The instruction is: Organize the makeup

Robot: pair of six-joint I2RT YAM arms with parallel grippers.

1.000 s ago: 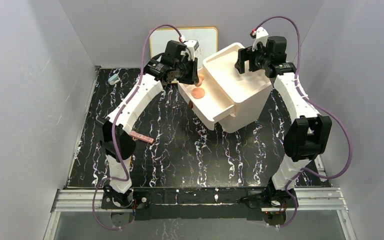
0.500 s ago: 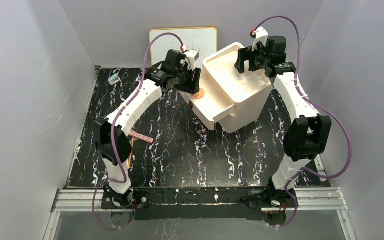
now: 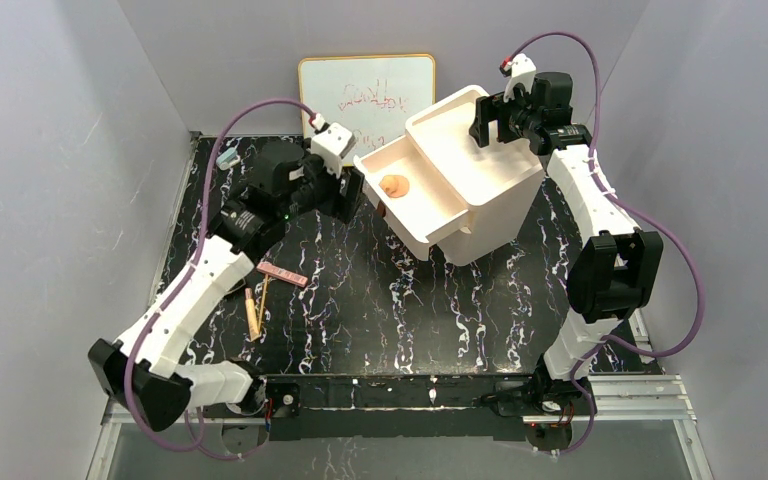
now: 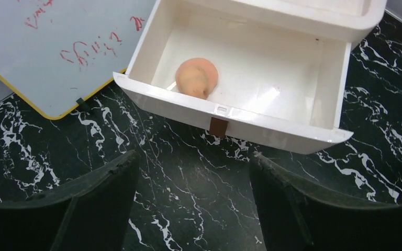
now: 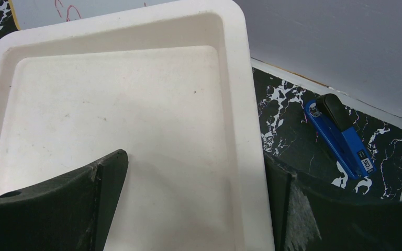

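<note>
A round peach puff lies in the open white drawer. My left gripper hovers open just in front of that drawer, over the black marble table, with nothing between its fingers. Further left on the table lie a pink flat palette and a tan wooden-handled brush with a thin stick beside it. My right gripper stands open above the drawer unit's top tray, its jaws straddling the tray's right rim. The dark square compact does not show.
The white drawer unit stands at the back right of the table. A whiteboard leans on the back wall. A small pale-blue object lies at the back left. A blue stapler lies behind the unit.
My left gripper opened over the drawer and drew back toward the left, leaving the puff lying free inside. The right arm has not moved.
</note>
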